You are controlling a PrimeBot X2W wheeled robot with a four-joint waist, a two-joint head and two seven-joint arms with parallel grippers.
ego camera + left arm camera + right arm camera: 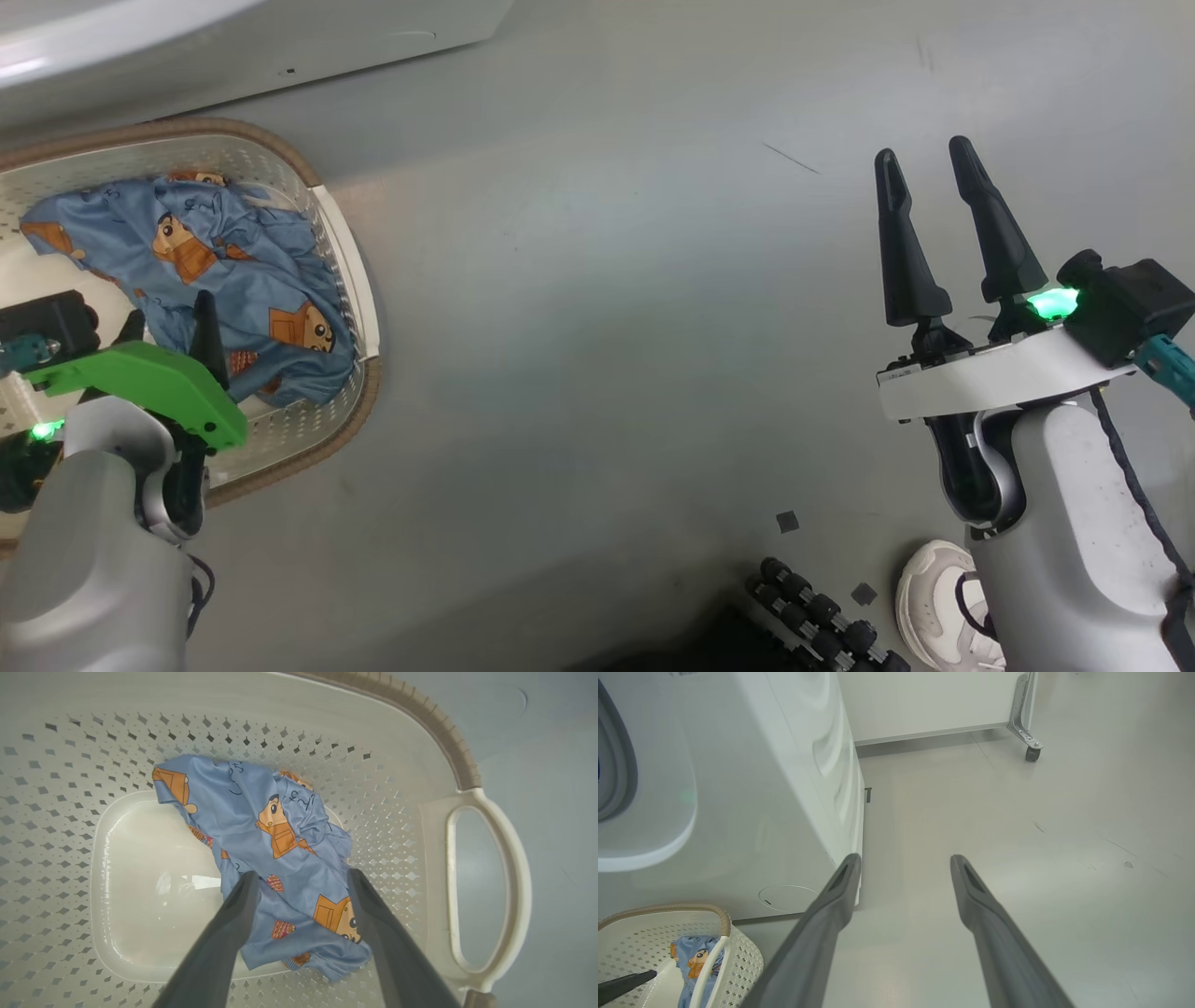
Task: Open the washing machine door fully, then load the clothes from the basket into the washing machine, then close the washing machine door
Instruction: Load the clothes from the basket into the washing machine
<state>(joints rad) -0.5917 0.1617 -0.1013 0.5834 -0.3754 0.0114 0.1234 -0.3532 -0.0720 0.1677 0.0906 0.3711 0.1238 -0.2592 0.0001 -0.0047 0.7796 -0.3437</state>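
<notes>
My left pincer (168, 313) hangs inside the basket (345, 243), fingers spread wide. In my left wrist view, the left pincer (302, 875) has one finger on each side of the blue cloth (280, 826) with the orange cartoon figures. Nothing is clamped, and I cannot tell whether the tips touch the fabric. The cloth (233, 271) lies crumpled on the basket's floor, bunched toward the end with the looped handle. The rest of the cream bottom shows bare beside it. The basket (373, 788) stands on the grey floor (607, 327), just in front of the white washing machine (233, 47).

My right pincer (924, 154) is well apart from the basket, over the floor, fingers wide and holding nothing. Along the right pincer (905, 858) I see the washing machine (761, 788), with the basket (742, 952) and the cloth (693, 956) at its foot. A white shoe (934, 597) rests on the floor beside my right arm.
</notes>
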